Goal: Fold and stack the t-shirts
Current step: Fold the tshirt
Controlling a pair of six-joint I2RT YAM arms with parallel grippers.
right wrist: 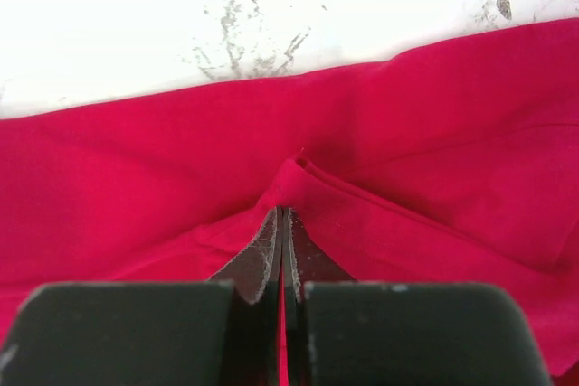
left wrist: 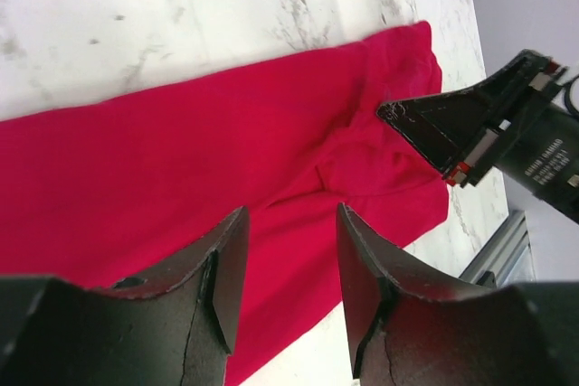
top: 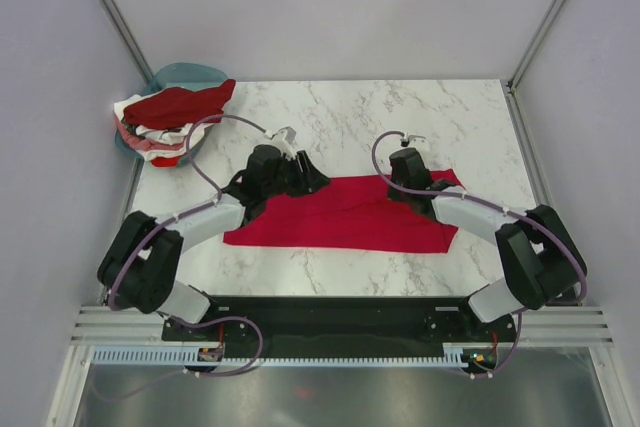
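A plain crimson t-shirt (top: 345,215) lies as a long flat band across the middle of the marble table (top: 400,117). My right gripper (right wrist: 282,214) is shut on a raised fold of this shirt (right wrist: 380,214) near its right end, with cloth pinched between the fingertips. The left wrist view shows that right gripper (left wrist: 391,115) with its tip in the cloth. My left gripper (left wrist: 289,255) hangs open above the shirt's (left wrist: 181,178) far edge with nothing between its fingers. From above, the left gripper (top: 308,181) sits over the shirt's upper left part.
A teal basin (top: 190,74) stands at the table's back left corner and holds a heap of shirts: dark red (top: 185,102) on top, white (top: 140,117) and coral pink (top: 165,155) under it. Grey walls close in on both sides.
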